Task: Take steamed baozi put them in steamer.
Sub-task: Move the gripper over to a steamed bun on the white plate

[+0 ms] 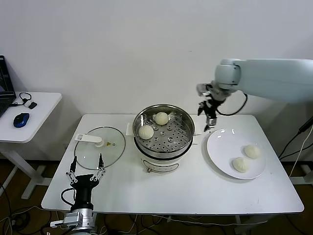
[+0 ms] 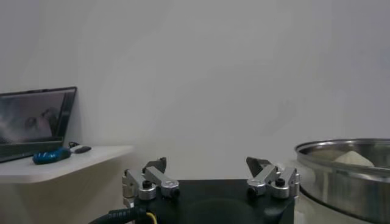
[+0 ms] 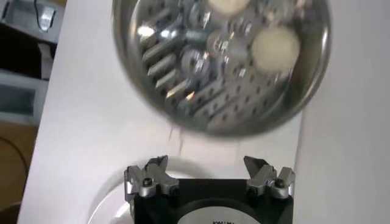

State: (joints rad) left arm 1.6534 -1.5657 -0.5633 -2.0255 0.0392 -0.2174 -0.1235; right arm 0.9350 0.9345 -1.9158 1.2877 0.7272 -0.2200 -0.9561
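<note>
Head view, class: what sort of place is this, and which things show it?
Probably a robotics lab set up as a kitchen: a steamer and plate of baozi on a plain white table, with a laptop desk alongside.

The right arm reaches in from the robot's right, its pale forearm running level and high above the bench (image 1: 195, 191), bending at the wrist so the right claw (image 1: 207, 119) hangs downward. That claw sits just beside the steamer (image 1: 164, 147) on its right, above the bench and not touching it, with its fingers (image 3: 152, 176) spread apart and nothing between them. The left arm is parked low at the near edge of the bench, well to the left of the steamer. Its left claw (image 1: 86, 169) points away from the robot, fingers (image 2: 149, 179) spread wide and empty.
</note>
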